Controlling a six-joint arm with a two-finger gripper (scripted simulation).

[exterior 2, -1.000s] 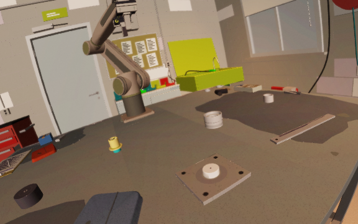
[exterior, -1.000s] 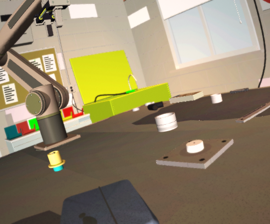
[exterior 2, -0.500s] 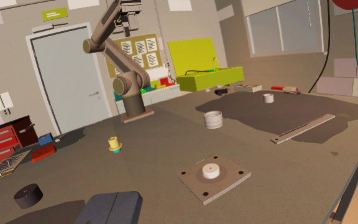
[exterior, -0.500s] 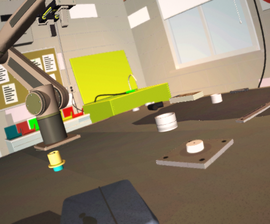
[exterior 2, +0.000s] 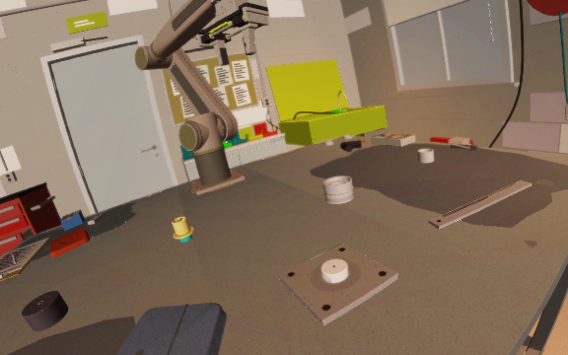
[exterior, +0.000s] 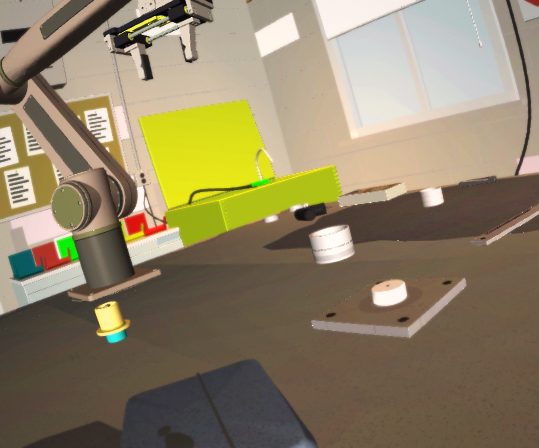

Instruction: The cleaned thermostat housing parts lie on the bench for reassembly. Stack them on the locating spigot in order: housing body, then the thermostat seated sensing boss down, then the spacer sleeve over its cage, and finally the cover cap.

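Observation:
The dark cover cap (exterior 2: 44, 310) lies at the near left of the bench, visible only from the second side camera. The white locating spigot (exterior: 389, 292) (exterior 2: 334, 270) stands bare on its square base plate (exterior: 392, 308) (exterior 2: 338, 281). The white ribbed housing body (exterior: 331, 243) (exterior 2: 338, 189) sits behind the plate. The yellow thermostat (exterior: 112, 320) (exterior 2: 182, 229) stands with its cyan boss down, near the arm's base. A small white spacer sleeve (exterior: 431, 196) (exterior 2: 425, 155) stands far back on the right. My gripper (exterior: 167, 52) (exterior 2: 236, 49) hangs open and empty, high above the bench.
A yellow-green open case (exterior: 252, 197) (exterior 2: 332, 123) sits at the back of the bench. A long metal bar (exterior: 520, 217) (exterior 2: 480, 203) lies on the right. A grey-blue block (exterior: 215, 410) (exterior 2: 173, 329) fills the near edge, and a shallow tray (exterior: 372, 193) rests by the case.

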